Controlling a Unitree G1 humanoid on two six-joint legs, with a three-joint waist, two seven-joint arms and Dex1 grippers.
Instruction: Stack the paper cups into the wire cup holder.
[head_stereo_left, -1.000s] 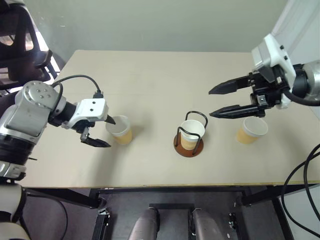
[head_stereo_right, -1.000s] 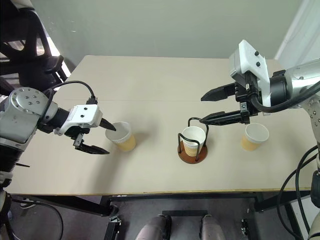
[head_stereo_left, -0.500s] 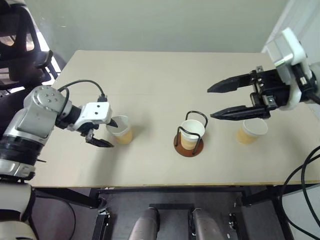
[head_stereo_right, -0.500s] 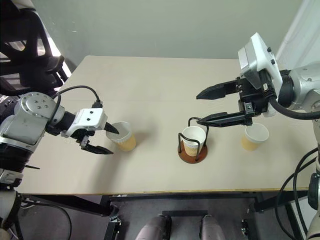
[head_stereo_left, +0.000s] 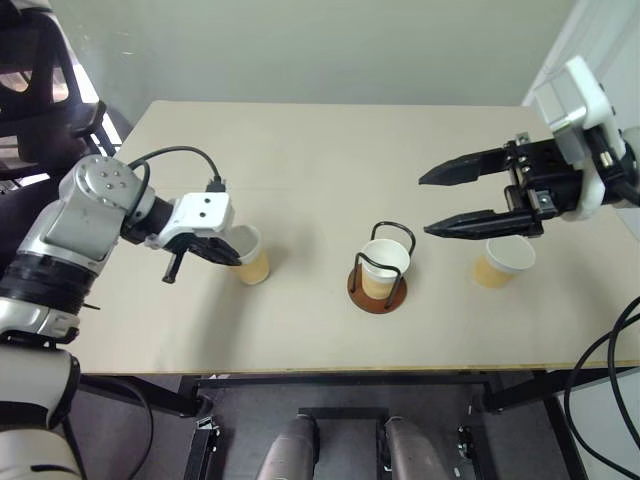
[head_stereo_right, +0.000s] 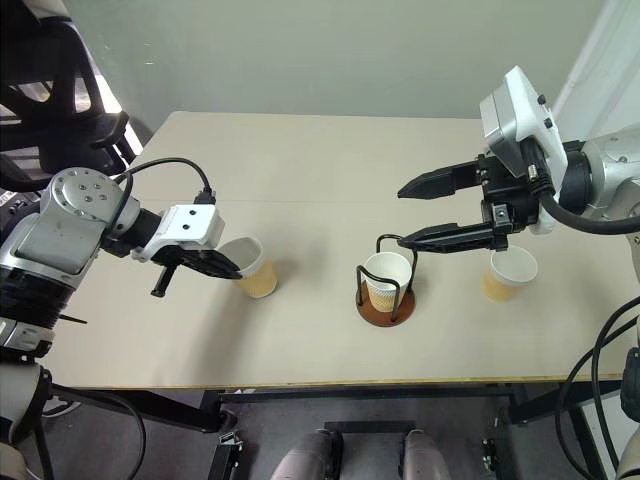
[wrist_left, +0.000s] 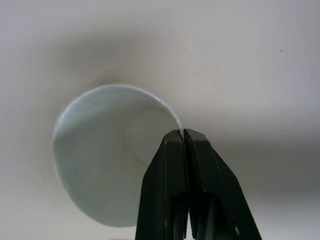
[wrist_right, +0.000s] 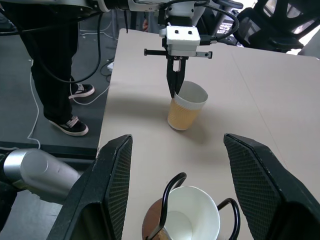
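I have my left fingers pinched on the rim of the left paper cup, upright on the table, my right fingers spread above the wire cup holder holding one cup, the third cup standing right.

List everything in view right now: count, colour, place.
paper cups: three, tan-orange with white rims. One on the left, upright, its rim pinched by the left gripper; one standing in the wire cup holder; one on the right of the table.
wire cup holder: one, reddish-brown disc base with black wire loops, mid table.
table: one, beige top.
office chair: one, black, past the table's left corner.
person: one, dark trousers and black-and-white sneakers, standing beside the table in the right wrist view.
left gripper: black fingers shut on the left cup's rim.
right gripper: black fingers open, above the table between the holder and the right cup.
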